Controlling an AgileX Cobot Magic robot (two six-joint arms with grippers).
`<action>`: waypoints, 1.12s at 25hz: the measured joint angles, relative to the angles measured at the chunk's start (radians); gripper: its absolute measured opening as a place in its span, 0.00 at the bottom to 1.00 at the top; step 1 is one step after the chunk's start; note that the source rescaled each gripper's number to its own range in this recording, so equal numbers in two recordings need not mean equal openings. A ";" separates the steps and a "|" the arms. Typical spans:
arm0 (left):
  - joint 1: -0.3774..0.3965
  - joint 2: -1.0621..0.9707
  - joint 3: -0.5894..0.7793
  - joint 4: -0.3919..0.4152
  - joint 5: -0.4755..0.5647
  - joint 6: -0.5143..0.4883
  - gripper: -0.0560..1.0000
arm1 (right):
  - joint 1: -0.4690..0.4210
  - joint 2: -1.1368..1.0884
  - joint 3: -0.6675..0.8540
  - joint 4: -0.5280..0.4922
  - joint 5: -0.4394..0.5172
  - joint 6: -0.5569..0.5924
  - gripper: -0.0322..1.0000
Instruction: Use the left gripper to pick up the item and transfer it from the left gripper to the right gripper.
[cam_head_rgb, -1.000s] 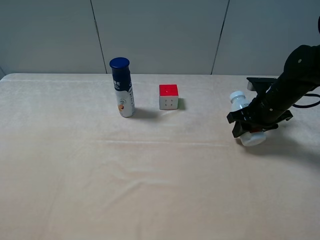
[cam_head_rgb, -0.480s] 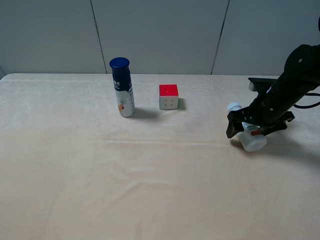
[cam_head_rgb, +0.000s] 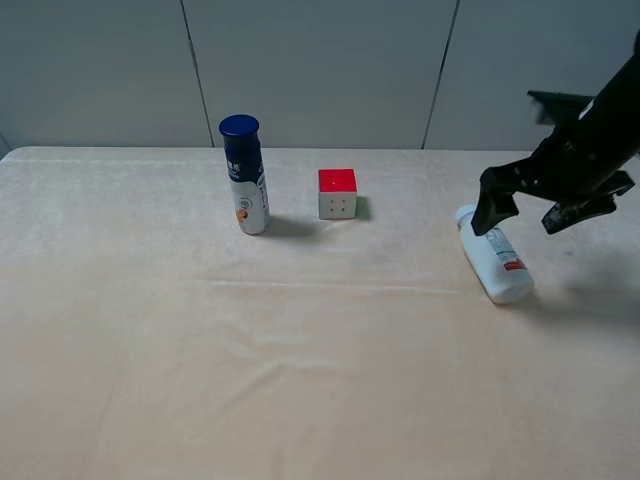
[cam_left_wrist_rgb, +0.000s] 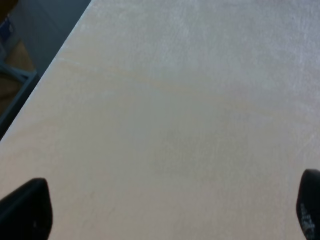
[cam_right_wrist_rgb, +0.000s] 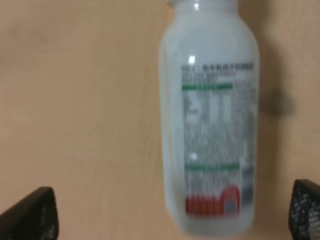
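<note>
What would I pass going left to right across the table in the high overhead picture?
Blue-capped can → red-topped puzzle cube → white pill bottle lying on its side → the black right gripper, open above the bottle.

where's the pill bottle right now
In the exterior high view the pill bottle lies on its side on the table's right part, just below the open right claw and well right of the puzzle cube.

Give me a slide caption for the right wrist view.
White pill bottle lying on its side on the beige table, between the open right gripper fingertips.
</note>
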 joint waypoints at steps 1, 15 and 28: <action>0.000 0.000 0.000 0.000 0.000 0.000 0.95 | 0.000 -0.031 -0.008 -0.004 0.038 0.005 1.00; 0.000 0.000 0.000 0.000 -0.001 0.000 0.95 | 0.000 -0.620 0.040 -0.014 0.330 0.047 1.00; 0.000 0.000 0.000 0.000 -0.001 0.000 0.95 | 0.000 -1.357 0.511 -0.134 0.176 0.094 1.00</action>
